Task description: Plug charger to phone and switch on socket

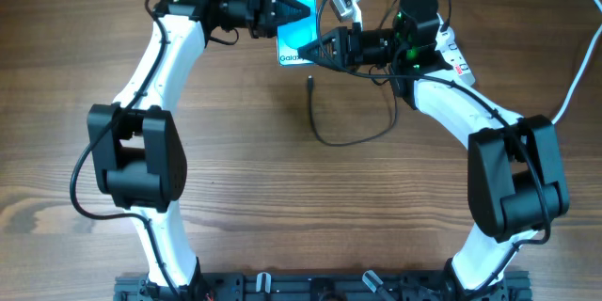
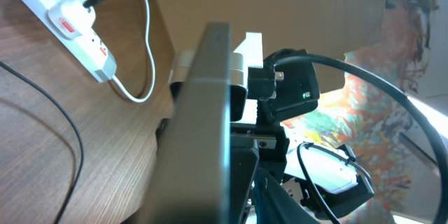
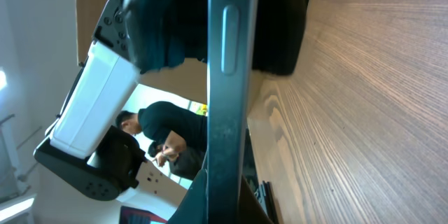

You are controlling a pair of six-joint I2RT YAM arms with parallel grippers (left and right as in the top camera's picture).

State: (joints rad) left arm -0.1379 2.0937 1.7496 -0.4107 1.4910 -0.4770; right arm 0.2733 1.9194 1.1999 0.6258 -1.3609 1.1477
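Hands from both sides meet at the phone (image 1: 299,11), up at twelve o'clock, well above the tabletop (image 1: 282,207). The right hand (image 1: 316,52) looks clamped on its near end, with the thin side of the phone running straight down the right wrist view. The left hand (image 1: 279,11) is right at the phone's nine o'clock side, but the pictures do not show if it is gripping or loose.

The charger (image 1: 311,103) lies just below the phone, its plug tip (image 1: 310,81) loose on the wood. A good way to do this step is to keep the phone very still with one hand, pick the tip up close to its end, and push it in straight.

The far edge is near at twelve. The socket (image 2: 77,31) and its white cord (image 1: 576,75) crowd three o'clock. Six o'clock has lots of bare wood.
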